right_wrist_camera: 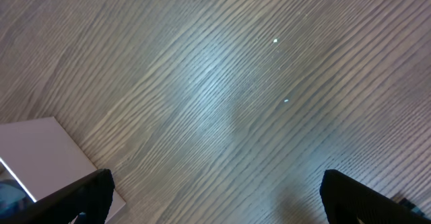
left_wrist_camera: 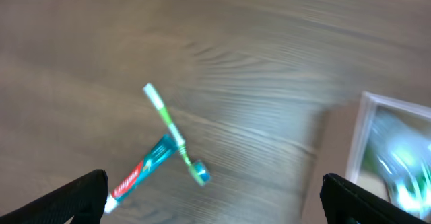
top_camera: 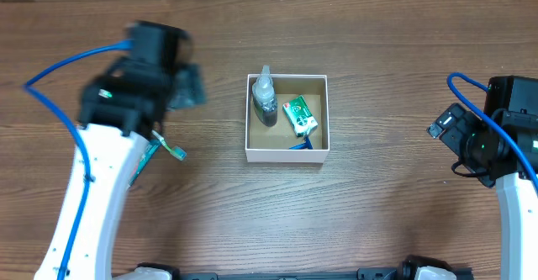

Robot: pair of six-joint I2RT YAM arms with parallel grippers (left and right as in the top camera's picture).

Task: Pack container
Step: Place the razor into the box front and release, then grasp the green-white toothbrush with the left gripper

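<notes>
The container point(top_camera: 286, 155), a small white-walled box with a brown inside, sits mid-table. It holds a clear spray bottle point(top_camera: 265, 99), a green packet point(top_camera: 300, 116) and a blue item point(top_camera: 298, 146) at its front wall. A green toothbrush point(left_wrist_camera: 172, 133) and a teal toothpaste tube point(left_wrist_camera: 145, 170) lie on the table left of the container, also in the overhead view point(top_camera: 168, 148). My left gripper point(left_wrist_camera: 215, 200) is open and empty above them, blurred in the overhead view point(top_camera: 189, 85). My right gripper point(right_wrist_camera: 215, 197) is open and empty over bare wood at the far right point(top_camera: 443, 129).
The container's white wall shows at the right edge of the left wrist view point(left_wrist_camera: 367, 143), and its corner at the lower left of the right wrist view point(right_wrist_camera: 40, 150). The wooden table point(top_camera: 378, 213) lies all around it.
</notes>
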